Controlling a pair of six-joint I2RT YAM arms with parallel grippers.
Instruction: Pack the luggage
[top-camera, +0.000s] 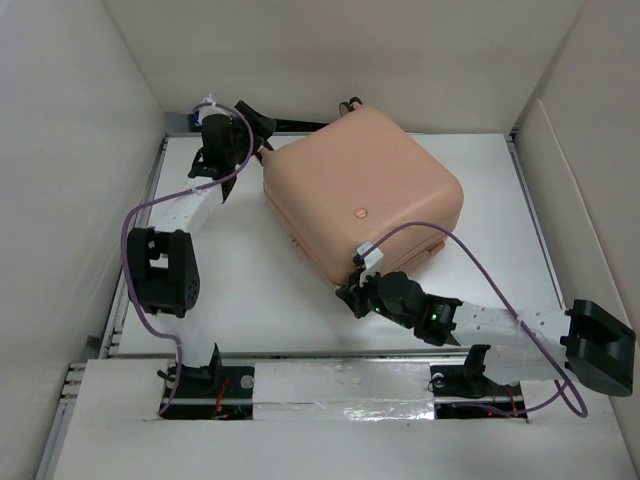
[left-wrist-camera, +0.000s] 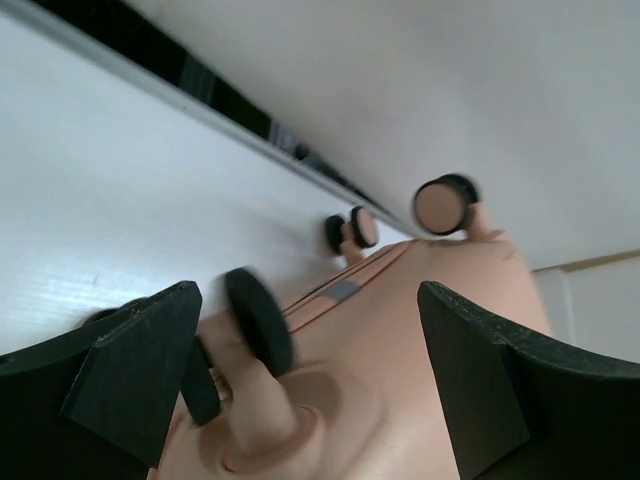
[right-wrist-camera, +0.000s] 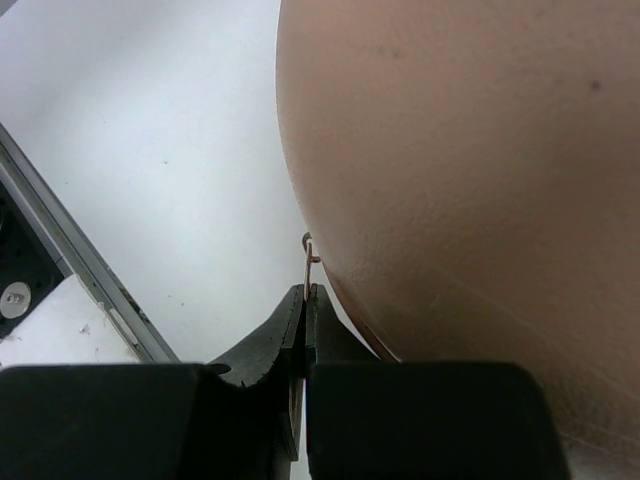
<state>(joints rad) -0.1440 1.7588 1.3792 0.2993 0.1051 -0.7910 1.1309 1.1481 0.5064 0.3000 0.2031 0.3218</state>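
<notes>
- The right gripper (right-wrist-camera: 305, 300), pressed together on a thin metal zipper pull (right-wrist-camera: 309, 262) at the closed peach-pink hard-shell luggage (top-camera: 365, 190) just ahead, may lose it if tugged askew.
- The left gripper (left-wrist-camera: 310, 345), spread wide with a black wheel (left-wrist-camera: 258, 320) between its fingers, steadies nothing; the case could slide.

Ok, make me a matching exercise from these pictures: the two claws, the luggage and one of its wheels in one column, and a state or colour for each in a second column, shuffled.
Column one:
1. left claw
2. right claw
3. luggage
4. wheel

Column two:
A. shut on a thin metal tab
B. peach-pink shell, closed
C. open, fingers wide apart
D. black rim, pink face

Pairs: 1-C, 2-A, 3-B, 4-D
</notes>
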